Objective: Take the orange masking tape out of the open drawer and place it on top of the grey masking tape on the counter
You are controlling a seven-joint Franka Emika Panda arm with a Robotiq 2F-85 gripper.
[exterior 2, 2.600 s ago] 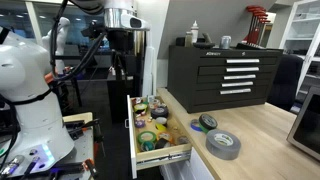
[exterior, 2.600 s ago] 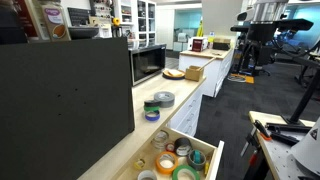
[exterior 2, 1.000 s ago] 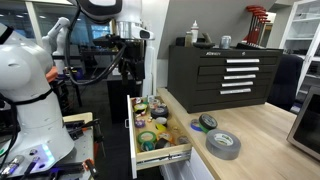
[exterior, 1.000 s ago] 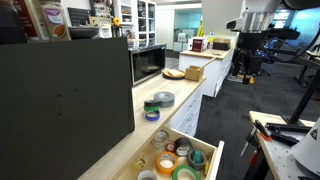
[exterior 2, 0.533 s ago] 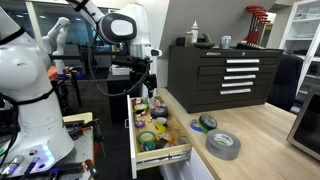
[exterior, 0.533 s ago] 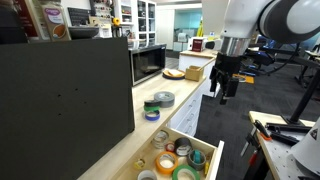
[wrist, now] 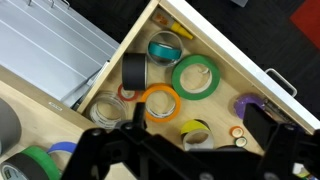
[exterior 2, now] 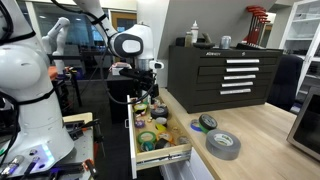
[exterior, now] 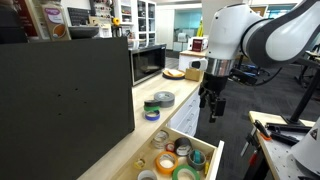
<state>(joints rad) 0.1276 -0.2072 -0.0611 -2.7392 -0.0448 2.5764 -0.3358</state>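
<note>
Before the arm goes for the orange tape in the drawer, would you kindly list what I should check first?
1. Drawer pulled open: ok.
2. Orange masking tape in sight, lying flat, nothing on it: ok.
3. Finger room around it: cannot tell; black roll and green roll sit close.
4. Gripper open and empty: ok.
5. Gripper down at the tape: not ok; it hangs above the drawer.
6. Grey masking tape on the counter, top bare: ok.

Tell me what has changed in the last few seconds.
The arm swung in and lowered; the gripper now hangs open above the open drawer, holding nothing. The orange masking tape in it and the grey masking tape on the counter have not moved.
</note>
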